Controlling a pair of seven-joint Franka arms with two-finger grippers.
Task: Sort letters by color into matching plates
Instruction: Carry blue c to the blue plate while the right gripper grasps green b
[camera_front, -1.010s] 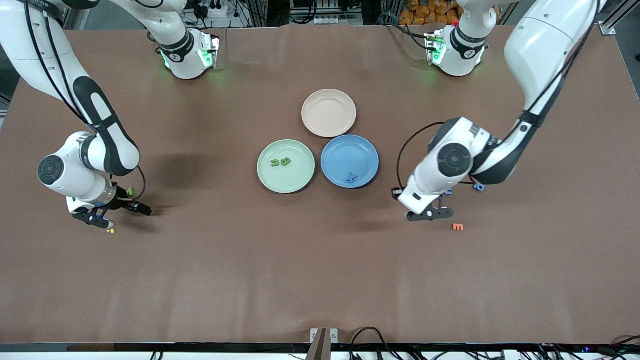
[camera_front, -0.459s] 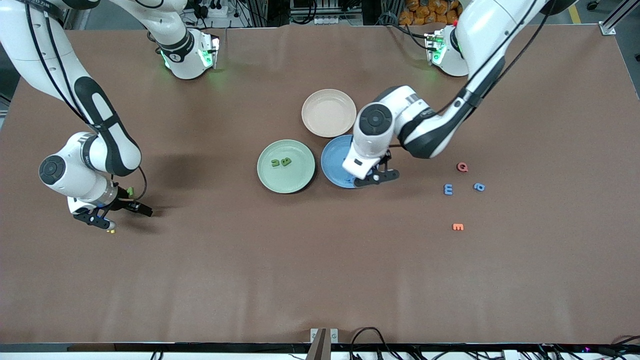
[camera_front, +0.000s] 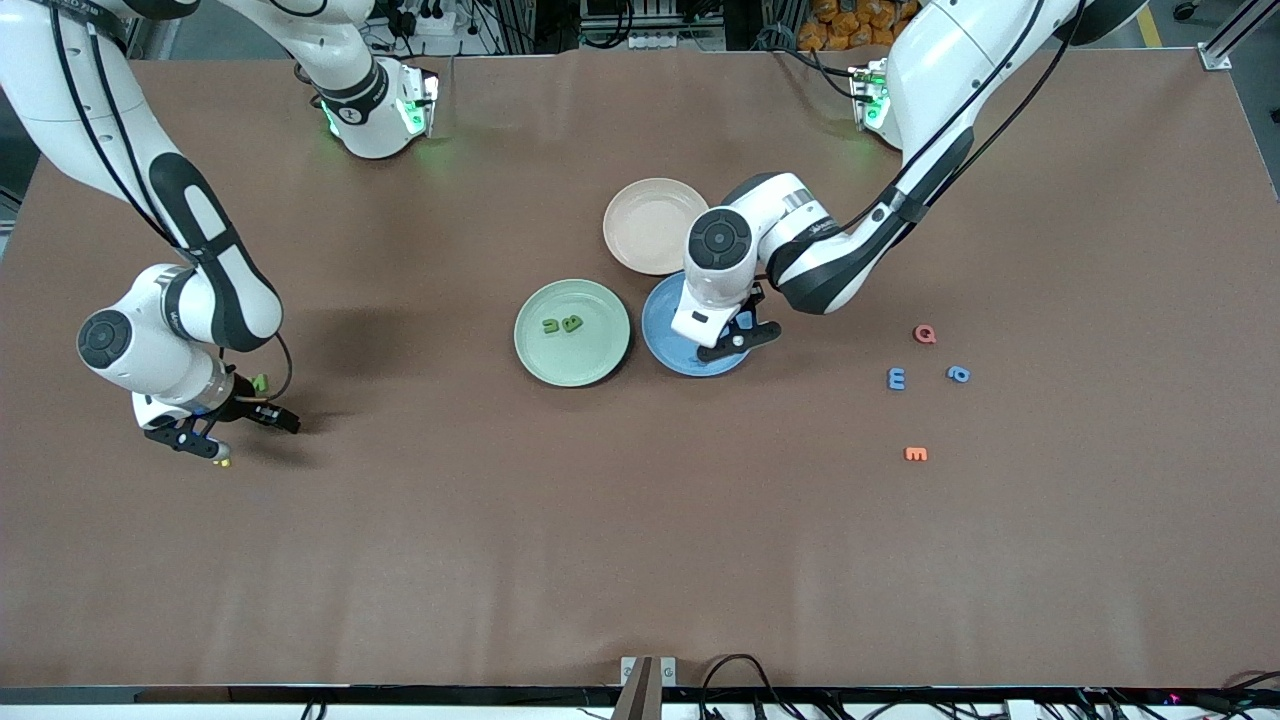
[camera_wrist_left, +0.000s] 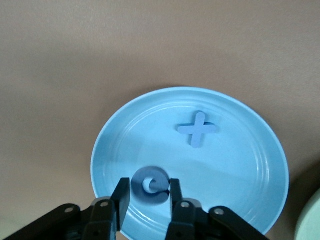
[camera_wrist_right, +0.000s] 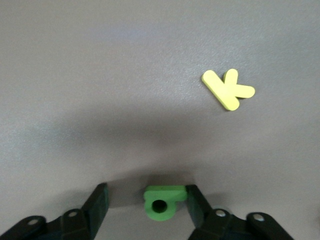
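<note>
My left gripper (camera_front: 738, 338) hangs low over the blue plate (camera_front: 662, 335), shut on a round blue letter (camera_wrist_left: 151, 184). A blue X (camera_wrist_left: 198, 129) lies in that plate (camera_wrist_left: 235, 165). The mint green plate (camera_front: 540, 300) beside it holds two green letters (camera_front: 561, 324). Two more blue letters (camera_front: 897, 378) (camera_front: 958, 374) lie loose toward the left arm's end. At the right arm's end my right gripper (camera_front: 232, 432) is down at the table, open around a green letter (camera_wrist_right: 162, 201). One finger (camera_wrist_right: 196, 202) touches the letter and the other stands apart. A green letter (camera_front: 260, 382) peeks out beside that hand.
A yellow K (camera_wrist_right: 227, 89) lies close to the right gripper, also seen in the front view as a bit of yellow. A beige plate (camera_front: 650, 225) touches the blue one. A red Q (camera_front: 925, 334) and an orange M (camera_front: 915, 454) lie near the loose blue letters.
The left arm swung from the loose letters at its end to over the blue plate, carrying the blue letter. The right gripper's fingers narrowed around the green letter.
</note>
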